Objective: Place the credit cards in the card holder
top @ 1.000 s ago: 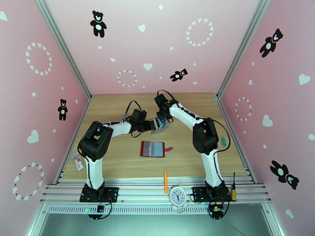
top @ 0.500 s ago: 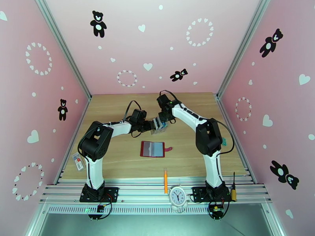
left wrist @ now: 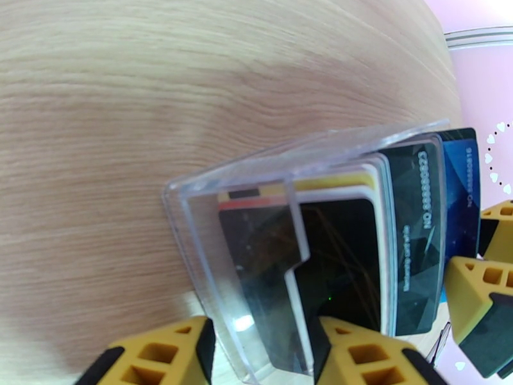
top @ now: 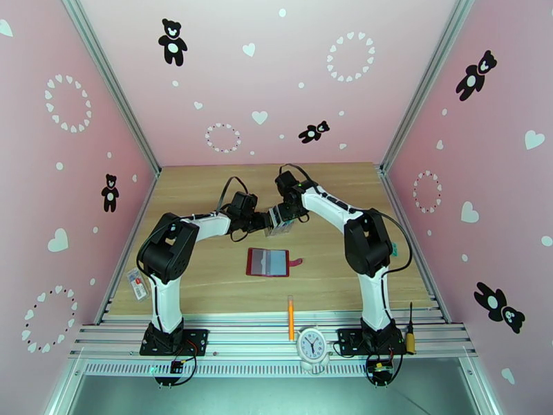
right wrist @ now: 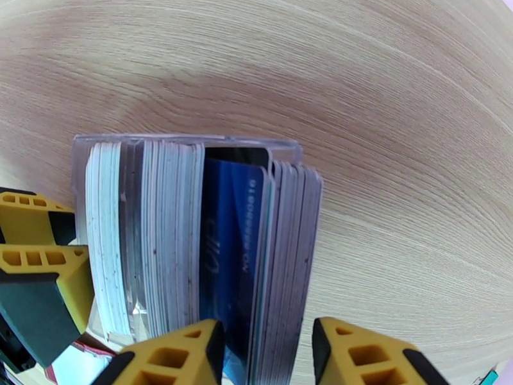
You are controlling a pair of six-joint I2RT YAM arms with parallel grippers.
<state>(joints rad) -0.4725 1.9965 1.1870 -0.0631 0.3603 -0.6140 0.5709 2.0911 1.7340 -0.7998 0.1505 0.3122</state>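
Note:
The credit cards (right wrist: 234,251) stand on edge in a clear plastic rack (left wrist: 211,251) at mid-table; a blue one shows among white and dark ones. My left gripper (left wrist: 263,341) is shut on the rack's near end, a yellow finger on each side of its wall. From the other side my right gripper (right wrist: 269,344) hangs over the cards' top edges with its jaws apart, astride the blue card and the few to its right. Both meet at the rack (top: 278,223), left gripper (top: 266,221) and right gripper (top: 283,214). The red card holder (top: 268,262) lies open and flat nearer the bases.
An orange pencil (top: 291,316) lies near the front edge, with a small white clock (top: 311,345) on the rail beside it. A small packet (top: 138,283) sits at the left edge and a teal item (top: 392,249) at the right. Pink walls enclose the table.
My right gripper has shifted slightly toward the rack and down onto the cards, and its jaws stand wider than a second ago. The left gripper and the rack have not moved.

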